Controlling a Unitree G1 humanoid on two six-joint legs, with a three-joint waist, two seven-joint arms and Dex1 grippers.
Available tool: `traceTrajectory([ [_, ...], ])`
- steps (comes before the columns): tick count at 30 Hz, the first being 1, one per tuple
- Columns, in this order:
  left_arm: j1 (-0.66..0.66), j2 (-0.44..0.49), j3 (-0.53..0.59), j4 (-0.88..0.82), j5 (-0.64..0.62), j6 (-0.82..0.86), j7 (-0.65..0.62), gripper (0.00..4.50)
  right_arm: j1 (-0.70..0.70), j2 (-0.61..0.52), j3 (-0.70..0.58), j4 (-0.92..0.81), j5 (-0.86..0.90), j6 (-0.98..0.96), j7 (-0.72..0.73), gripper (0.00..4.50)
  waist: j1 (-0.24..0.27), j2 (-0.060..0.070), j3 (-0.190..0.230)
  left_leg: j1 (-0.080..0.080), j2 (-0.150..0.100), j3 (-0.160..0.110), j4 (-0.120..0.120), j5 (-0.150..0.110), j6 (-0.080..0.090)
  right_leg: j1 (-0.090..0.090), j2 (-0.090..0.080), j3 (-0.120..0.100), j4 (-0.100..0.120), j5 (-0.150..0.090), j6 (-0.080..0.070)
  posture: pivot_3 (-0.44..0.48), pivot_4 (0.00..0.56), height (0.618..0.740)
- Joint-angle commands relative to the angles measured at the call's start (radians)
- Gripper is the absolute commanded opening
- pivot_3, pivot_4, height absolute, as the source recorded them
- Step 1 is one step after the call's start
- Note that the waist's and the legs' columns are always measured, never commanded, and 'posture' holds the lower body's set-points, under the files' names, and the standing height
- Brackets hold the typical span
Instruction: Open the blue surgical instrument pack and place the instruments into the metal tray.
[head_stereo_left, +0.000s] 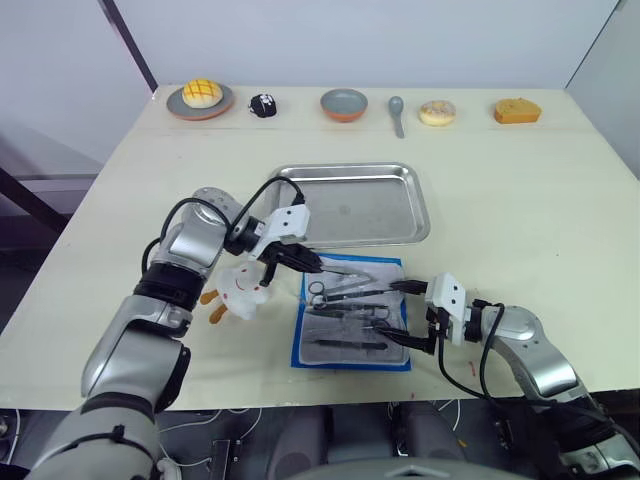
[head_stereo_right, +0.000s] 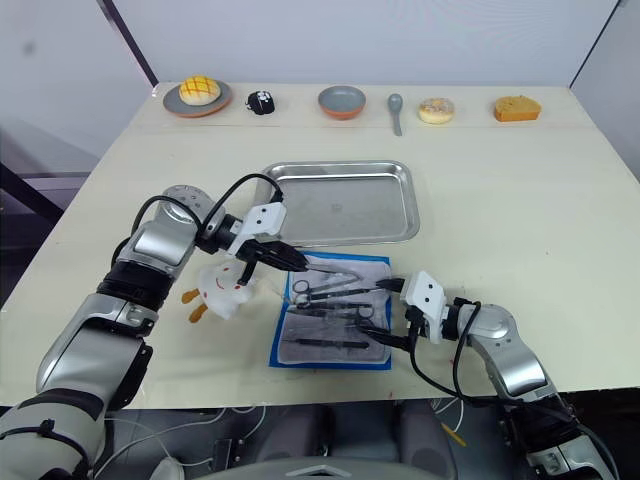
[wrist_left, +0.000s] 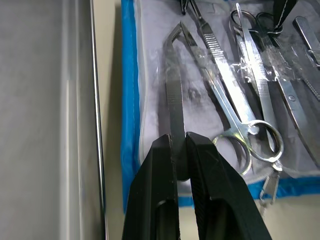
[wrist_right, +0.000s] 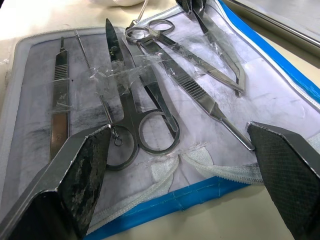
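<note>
- The blue pack (head_stereo_left: 352, 314) lay open on the table (head_stereo_left: 520, 200), just in front of the metal tray (head_stereo_left: 350, 203), which held nothing yet.
- I had the left gripper (wrist_left: 179, 165) pinched shut on the end of the tweezers (wrist_left: 173, 95) at the pack's tray-side edge — the first pick-up, as I judged it.
- The right gripper (wrist_right: 177, 150) hovered wide open over the pack's right edge, holding nothing.
- The other instruments (wrist_right: 150, 90) looked taped to the lining, so the next move called for a slow lift to peel the tweezers free, then a short carry to the tray.
- No readable writing that I could make out — any print was too small.
</note>
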Motion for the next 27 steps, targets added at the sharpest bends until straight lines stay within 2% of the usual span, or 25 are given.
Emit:
traceTrajectory([
  [1,-0.034,0.013,0.018,-0.052,-0.034,0.091,-0.038,0.03,0.041,-0.012,0.062,0.097,-0.056,0.089,-0.009,4.50,0.000,0.000,0.000,0.000,0.000,0.000,0.000,0.000,0.000,0.000,0.000,0.000,0.000,0.000,0.000,0.000,0.150,0.732],
  [5,-0.038,0.021,0.025,-0.091,-0.073,0.183,-0.044,0.03,0.042,-0.010,0.064,0.099,-0.058,0.086,-0.012,4.50,0.000,0.000,0.000,0.000,0.000,0.000,0.000,0.000,0.000,0.000,0.000,0.000,0.000,0.000,0.000,0.000,0.150,0.732],
  [27,-0.018,0.224,-0.047,-0.113,-0.178,0.148,-0.046,0.03,0.034,-0.005,0.067,0.118,-0.066,0.072,-0.011,4.50,-0.001,0.000,0.000,0.000,0.000,0.000,0.000,0.000,0.000,0.000,0.000,0.000,0.000,0.000,0.000,0.000,0.150,0.732],
])
